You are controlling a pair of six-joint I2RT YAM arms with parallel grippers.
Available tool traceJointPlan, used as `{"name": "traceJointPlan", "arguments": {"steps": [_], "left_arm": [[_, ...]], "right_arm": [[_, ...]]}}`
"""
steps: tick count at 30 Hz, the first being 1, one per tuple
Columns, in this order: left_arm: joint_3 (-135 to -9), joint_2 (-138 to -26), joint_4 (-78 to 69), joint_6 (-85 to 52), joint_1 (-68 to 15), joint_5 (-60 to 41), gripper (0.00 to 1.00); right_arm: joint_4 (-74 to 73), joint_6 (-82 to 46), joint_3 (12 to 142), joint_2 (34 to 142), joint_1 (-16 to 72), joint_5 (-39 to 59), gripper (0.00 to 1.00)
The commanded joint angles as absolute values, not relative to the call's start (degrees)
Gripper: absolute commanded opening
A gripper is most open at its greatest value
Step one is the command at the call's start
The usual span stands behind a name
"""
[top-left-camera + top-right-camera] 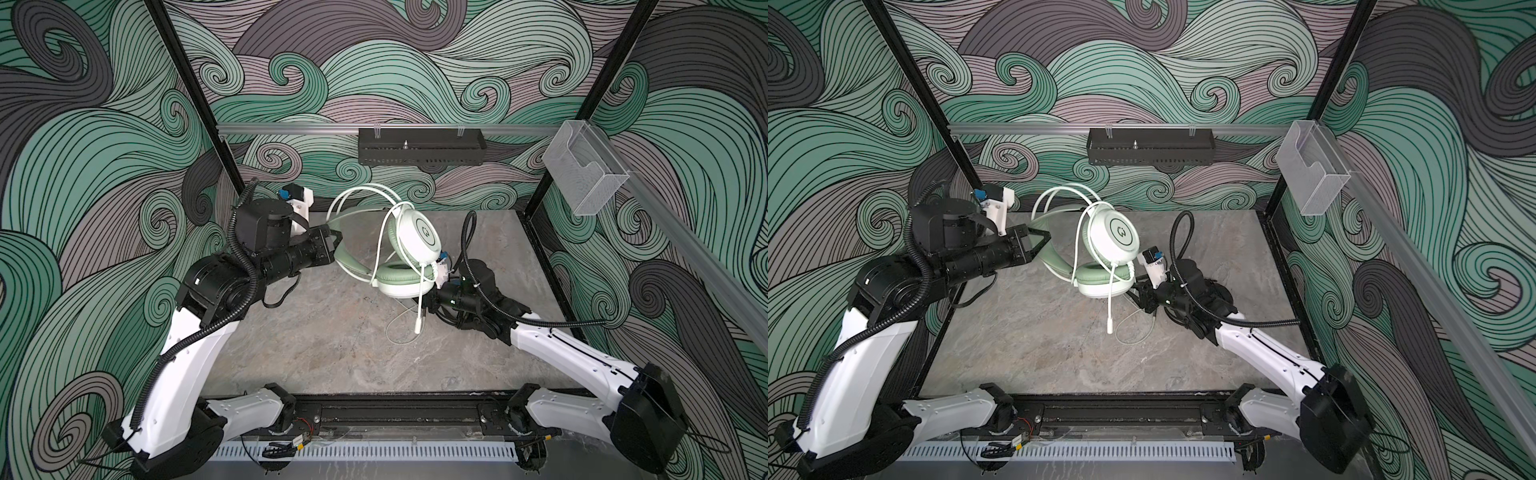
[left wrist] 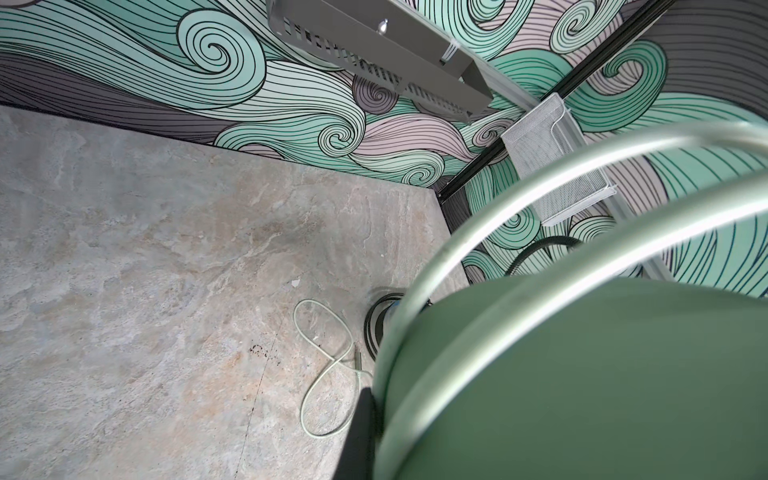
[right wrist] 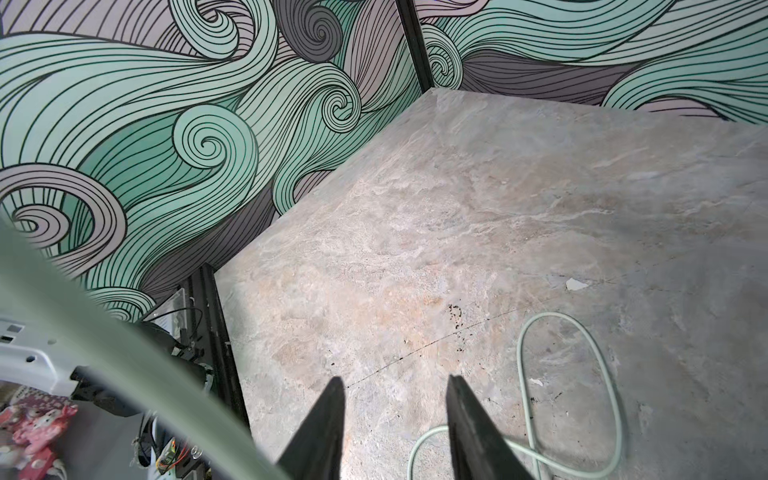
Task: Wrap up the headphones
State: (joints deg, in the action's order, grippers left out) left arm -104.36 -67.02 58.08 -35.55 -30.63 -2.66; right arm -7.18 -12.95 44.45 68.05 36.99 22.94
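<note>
Mint-green and white, the headphones (image 1: 415, 243) hung over the middle of the table (image 1: 324, 357), tilted, with one ear cup facing up and the other below it. My left gripper (image 1: 334, 240) was clamped on the padded headband (image 2: 582, 374) and seemed to carry the whole set clear of the surface. Both top views showed several turns of the pale cable (image 3: 552, 315) running over the ear cups. A loose tail lay in a figure-eight loop on the table beneath, ending in the plug (image 2: 358, 356). My right gripper (image 3: 395, 384) hovered well above that loop, its jaws parted by a narrow gap with nothing between them. One finger hid part of a strand in the wrist view, but the strand lay well below it. I judged the step in hand to be picking up the slack for another turn. To do it well, I would have to shift the jaws until a single strand sat squarely between them. That grip should be nearer the cups than the plug, and the jaws should close before any lift. The left hold needed to be firm and level so the turns on the cups would not slide off. The boom microphone (image 1: 420, 309) hanging down in front was something the strand could snag on. Only this one headset was in view.
</note>
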Motion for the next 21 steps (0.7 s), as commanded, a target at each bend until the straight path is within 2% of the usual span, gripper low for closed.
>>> {"name": "traceJointPlan", "arguments": {"steps": [1,8,16,21], "left_arm": [[-108.56,-66.61,51.11,-40.31,-29.64,-6.12,0.0],[-109.53,-66.81,49.7,-42.51,-28.92,-7.9,0.0],[-102.61,-63.75,39.02,-51.9,-26.42,-6.75,0.0],[-100.03,-65.48,30.18,-58.06,-23.86,-10.15,0.0]], "right_arm": [[-11.37,-14.41,43.95,68.75,36.08,24.93,0.38],[-13.16,-14.24,45.32,72.54,35.62,26.28,0.29],[-7.36,-10.78,48.7,75.26,36.11,25.47,0.0],[4.99,-1.53,55.06,75.52,41.05,16.7,0.0]]}}
